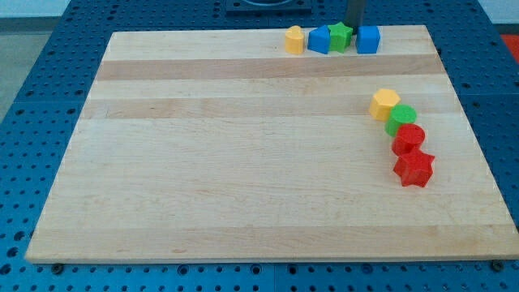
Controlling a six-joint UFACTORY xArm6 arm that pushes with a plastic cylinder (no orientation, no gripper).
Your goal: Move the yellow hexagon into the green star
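Observation:
The yellow hexagon (pixel 385 104) lies at the right of the board, at the top of a chain of touching blocks. The green star (pixel 340 36) sits near the board's top edge, between a blue block (pixel 319 39) on its left and a blue cube (pixel 368 39) on its right. My dark rod comes down from the view's top, and my tip (pixel 355 27) is just behind the gap between the green star and the blue cube. The tip is far from the yellow hexagon.
A second yellow block (pixel 294 39), its shape unclear, stands at the left end of the top row. Below the yellow hexagon follow a green round block (pixel 401 119), a red round block (pixel 409 139) and a red star (pixel 414 169). The wooden board (pixel 243 162) lies on a blue perforated table.

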